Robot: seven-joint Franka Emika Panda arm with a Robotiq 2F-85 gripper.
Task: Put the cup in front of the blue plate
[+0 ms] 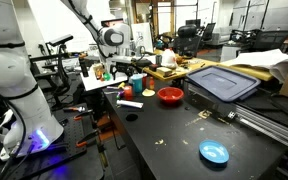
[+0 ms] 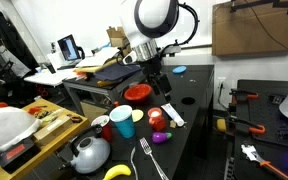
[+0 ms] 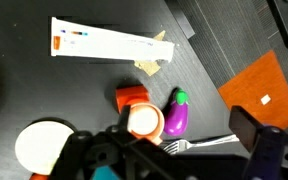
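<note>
Cup (image 3: 144, 122): on the dark counter (image 3: 44, 95), low centre in the wrist view, pale inside facing the camera. Upright.

Neighbours, wrist view: purple eggplant toy (image 3: 177, 112) at the cup's 3 o'clock, just beside it and possibly touching. Fork (image 3: 199, 146) at 4 o'clock. Long white tube (image 3: 109, 45) at 12 o'clock, apart.

Pincer (image 3: 169, 155): spread wide, holding nothing, hovering over the cup with no contact.

Blue plate (image 2: 179, 70): about 1 o'clock from the cup in an exterior view, well apart, with bare counter around it.

Step in hand (my reading): approach and grasp. To do it well:
- Centre on the cup before descending.
- Turn the wrist so neither finger (image 3: 259, 140) lands on the eggplant toy.
- Close gently on the wall, since a small round cup may squirt out.
- Lift clear of the clutter, red bowl (image 2: 136, 93) included, before carrying it toward the plate.
</note>
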